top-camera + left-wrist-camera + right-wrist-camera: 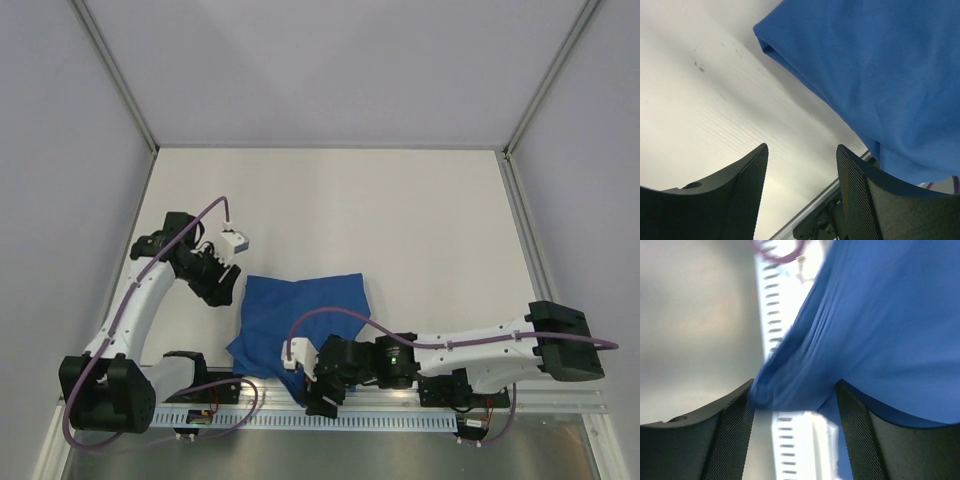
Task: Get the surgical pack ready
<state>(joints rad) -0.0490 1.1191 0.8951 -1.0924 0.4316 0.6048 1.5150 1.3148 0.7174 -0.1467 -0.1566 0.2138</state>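
Observation:
The surgical pack is a royal-blue fabric drape (300,310), lying creased and partly folded at the near middle of the white table (400,220). My left gripper (224,280) sits just off the drape's left edge. In the left wrist view it (802,146) is open and empty, with the drape (880,75) to its upper right. My right gripper (322,393) is at the drape's near edge by the rail. In the right wrist view it (795,382) is open, and a blurred near corner of the drape (880,325) lies across the gap at the fingertips.
A slotted metal rail (400,412) runs along the table's near edge and also shows in the right wrist view (785,440). Grey enclosure walls with metal frame posts (115,70) stand on three sides. Purple cables loop over both arms.

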